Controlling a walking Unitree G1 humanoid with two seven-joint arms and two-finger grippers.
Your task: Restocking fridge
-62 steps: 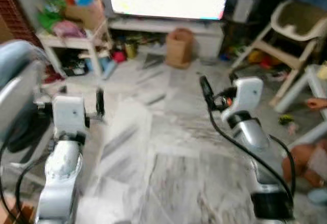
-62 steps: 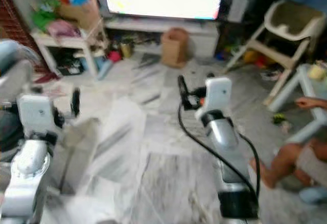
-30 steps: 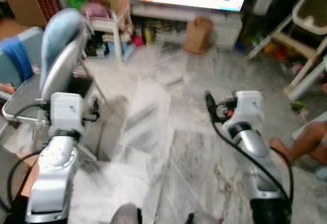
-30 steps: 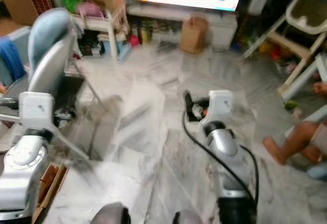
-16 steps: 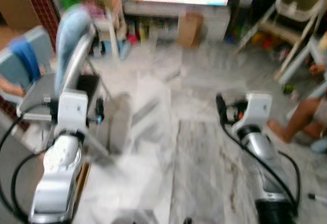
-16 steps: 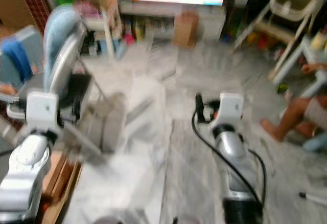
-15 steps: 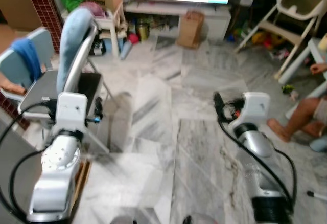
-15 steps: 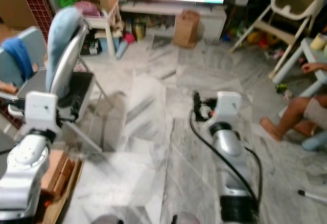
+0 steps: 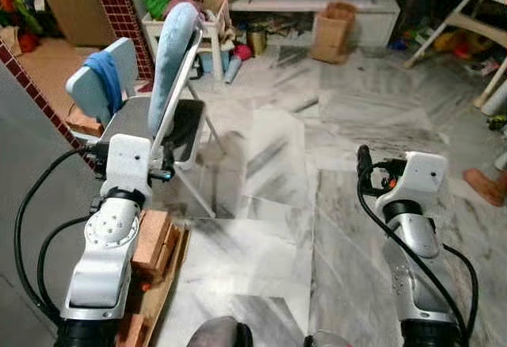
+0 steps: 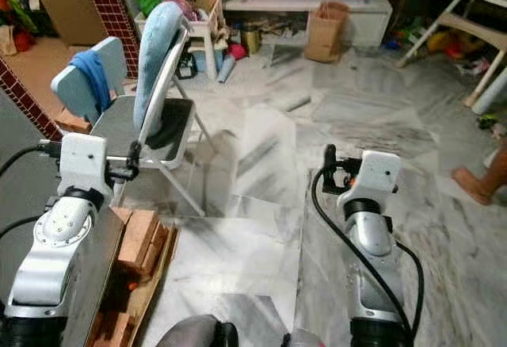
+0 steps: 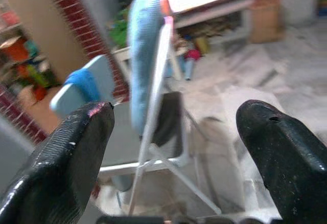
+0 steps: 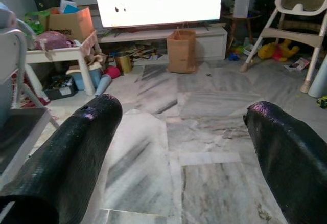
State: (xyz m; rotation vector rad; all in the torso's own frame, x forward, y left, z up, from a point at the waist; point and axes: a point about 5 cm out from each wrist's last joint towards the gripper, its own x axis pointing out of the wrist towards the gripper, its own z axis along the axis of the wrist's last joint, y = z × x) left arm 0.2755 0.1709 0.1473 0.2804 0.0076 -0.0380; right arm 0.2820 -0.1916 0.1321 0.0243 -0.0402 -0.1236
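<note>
As my view swings left across the marble floor (image 9: 348, 117), a blue-cushioned folding chair (image 9: 170, 85) now stands near; left hand (image 11: 173, 147) and right hand (image 12: 179, 152) gape empty, no fridge reached.

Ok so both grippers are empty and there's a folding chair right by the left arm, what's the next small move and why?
Probably keep walking while veering right onto the open marble floor. The folding chair stands just ahead of the left gripper, and both it and the right gripper are open and empty, with no fridge in sight.
</note>
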